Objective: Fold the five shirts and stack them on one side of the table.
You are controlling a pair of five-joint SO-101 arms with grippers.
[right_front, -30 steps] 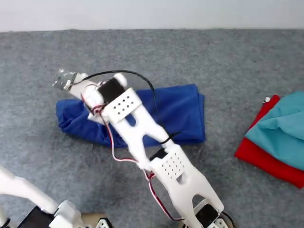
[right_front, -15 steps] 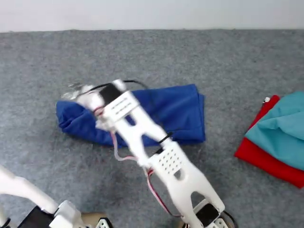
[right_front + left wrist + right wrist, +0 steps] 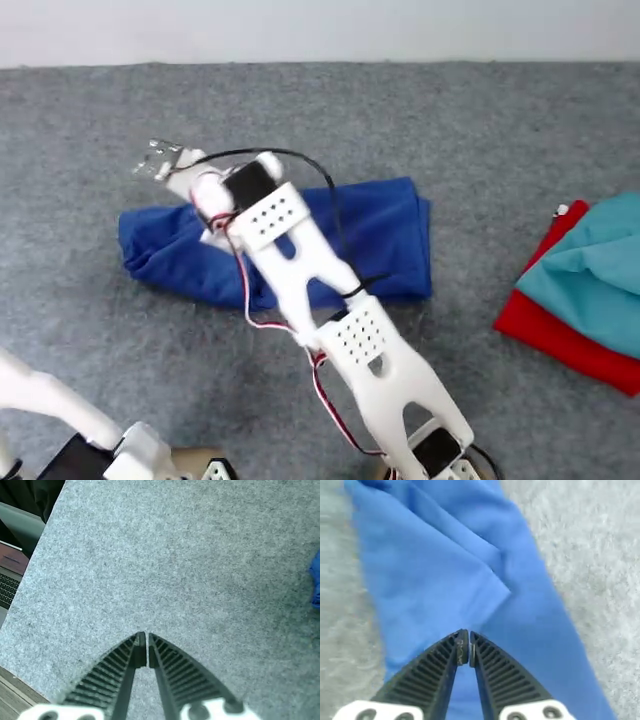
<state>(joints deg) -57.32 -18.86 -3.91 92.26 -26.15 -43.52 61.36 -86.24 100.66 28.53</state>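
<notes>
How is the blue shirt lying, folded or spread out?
Folded. The blue shirt lies as a narrow strip on the grey table, and the right wrist view shows overlapping layers.

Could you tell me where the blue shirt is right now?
In the high view the blue shirt lies left of centre on the table, beneath the right arm, apart from the red shirt and teal shirt at the right edge.
</notes>
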